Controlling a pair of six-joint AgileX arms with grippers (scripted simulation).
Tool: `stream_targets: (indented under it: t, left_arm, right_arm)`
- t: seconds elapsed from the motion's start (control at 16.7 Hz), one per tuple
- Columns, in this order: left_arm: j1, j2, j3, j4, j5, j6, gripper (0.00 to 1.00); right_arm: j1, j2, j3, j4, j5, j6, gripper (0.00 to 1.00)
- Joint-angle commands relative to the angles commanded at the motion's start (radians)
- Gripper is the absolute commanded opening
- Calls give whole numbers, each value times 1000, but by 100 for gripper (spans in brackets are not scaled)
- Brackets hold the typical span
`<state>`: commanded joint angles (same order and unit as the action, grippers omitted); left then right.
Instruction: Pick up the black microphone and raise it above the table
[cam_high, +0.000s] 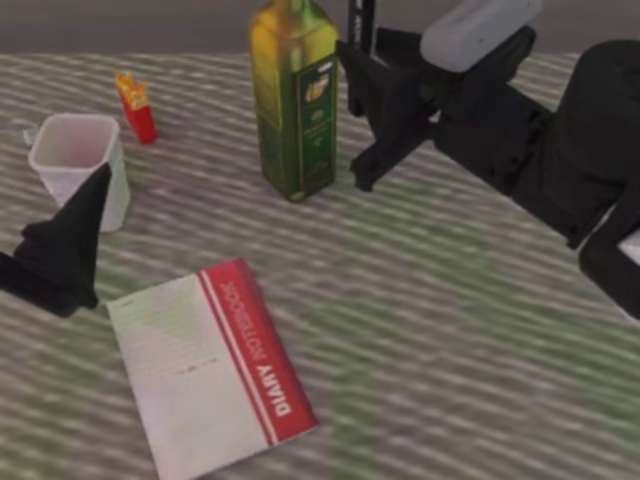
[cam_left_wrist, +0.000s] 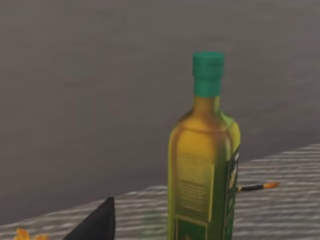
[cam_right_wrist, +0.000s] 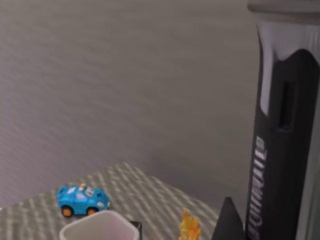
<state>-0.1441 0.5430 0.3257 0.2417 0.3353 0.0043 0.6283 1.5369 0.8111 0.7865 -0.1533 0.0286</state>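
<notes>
My right gripper (cam_high: 352, 115) hangs over the far right part of the table (cam_high: 450, 330), shut on the black microphone (cam_high: 360, 18). The microphone stands upright between its fingers and its top runs out of the top view. In the right wrist view the microphone (cam_right_wrist: 282, 150) fills the side of the picture, with its silver-grey head (cam_right_wrist: 285, 5) at the upper edge. One fingertip (cam_right_wrist: 228, 220) shows right beside it, and the other is hidden behind the body. The microphone's lower end shows just below the gripper's fingers. My left gripper (cam_high: 62, 240) is parked open at the near left, beside the cup.
A tall green bottle (cam_high: 295, 95) stands just left of the right gripper. A white cup (cam_high: 75, 160) and a red carton of fries (cam_high: 137, 105) are at the far left. A red-and-white notebook (cam_high: 210, 365) lies in front. A blue toy car (cam_right_wrist: 82, 199) and a brown-and-orange stick (cam_left_wrist: 257, 187) lie farther off.
</notes>
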Motion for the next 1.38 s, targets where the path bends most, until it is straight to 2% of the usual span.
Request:
stream_targets:
  t: [0.36,0.54,0.66,1.08,1.2,1.38]
  left_arm:
    - [-111,477,281,215,261,4,100]
    - [-151,632,370,281,354,3,100]
    - [-167,693,403,304,392,1,100]
    - [-169,712,411,309,400,0,100]
    - [-194,750,445,315,381,2,100]
    - [-260,860,541,329,318,5,100]
  right_arm:
    - [0,0,0,0,0,0,0]
    - [0,0,0,0,0,0,0]
    - [0,0,0,0,0,0,0]
    - [0,0,0,0,0,0,0]
    - [0,0,0,0,0,0,0]
    - [0,0,0,0,0,0,0]
